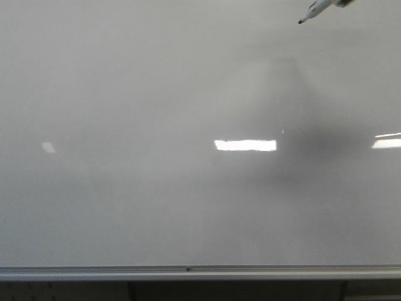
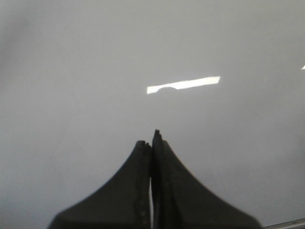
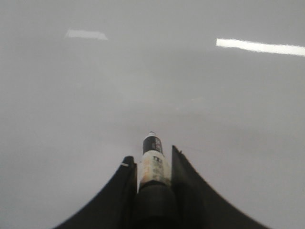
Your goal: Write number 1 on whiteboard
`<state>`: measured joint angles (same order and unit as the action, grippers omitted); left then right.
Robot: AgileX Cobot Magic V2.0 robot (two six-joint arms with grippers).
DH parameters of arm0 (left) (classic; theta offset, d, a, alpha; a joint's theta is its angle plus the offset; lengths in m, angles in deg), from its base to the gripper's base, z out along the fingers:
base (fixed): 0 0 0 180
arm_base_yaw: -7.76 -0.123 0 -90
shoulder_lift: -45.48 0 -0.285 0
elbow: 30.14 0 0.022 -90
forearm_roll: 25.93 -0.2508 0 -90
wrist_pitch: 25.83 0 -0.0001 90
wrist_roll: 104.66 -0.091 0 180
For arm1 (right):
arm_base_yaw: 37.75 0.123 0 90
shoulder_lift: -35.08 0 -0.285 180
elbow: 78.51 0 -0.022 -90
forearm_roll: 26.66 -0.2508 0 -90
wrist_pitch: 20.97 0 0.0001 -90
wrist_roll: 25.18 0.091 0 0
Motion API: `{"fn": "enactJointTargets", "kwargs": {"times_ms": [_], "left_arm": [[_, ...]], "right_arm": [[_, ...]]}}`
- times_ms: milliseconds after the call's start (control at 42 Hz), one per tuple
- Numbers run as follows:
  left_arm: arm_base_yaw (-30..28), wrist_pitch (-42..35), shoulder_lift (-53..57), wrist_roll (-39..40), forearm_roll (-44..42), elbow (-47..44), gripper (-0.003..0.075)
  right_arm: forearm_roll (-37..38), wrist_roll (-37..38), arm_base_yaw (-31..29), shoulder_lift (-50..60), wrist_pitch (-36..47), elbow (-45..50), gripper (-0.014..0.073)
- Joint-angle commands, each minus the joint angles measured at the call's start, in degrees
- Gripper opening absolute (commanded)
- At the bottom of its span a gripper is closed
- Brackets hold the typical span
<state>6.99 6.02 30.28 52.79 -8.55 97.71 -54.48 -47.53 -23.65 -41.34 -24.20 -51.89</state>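
Unmarked whiteboard; right fingers gripping marker, label illegible; left fingers closed, empty.

marker label – print blurred, nothing legible

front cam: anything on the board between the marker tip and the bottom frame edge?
Bare whiteboard only: no stroke between the marker tip and the frame edge, just light reflections and a shadow. Front view shows it.

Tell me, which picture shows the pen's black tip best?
The front view. There the marker pokes in at the top right corner, and its dark tip shows against the whiteboard. The right wrist view shows it clamped in the right gripper, seen end-on. The left wrist view shows no marker.
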Motion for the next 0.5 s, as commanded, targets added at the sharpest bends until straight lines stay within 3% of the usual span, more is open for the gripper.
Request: {"fn": "enactJointTargets", "kwargs": {"times_ms": [0, 476], "left_arm": [[-0.18, -4.35, -0.53, 0.6, 1.07, 1.48, -0.002], [-0.18, -4.35, -0.53, 0.6, 1.07, 1.48, -0.002]], "right_arm": [[0.57, -0.61, -0.33, 0.09, 6.14, -2.48, -0.0059], [0.53, -0.61, -0.33, -5.23, 7.43, -7.3, -0.0059]]}}
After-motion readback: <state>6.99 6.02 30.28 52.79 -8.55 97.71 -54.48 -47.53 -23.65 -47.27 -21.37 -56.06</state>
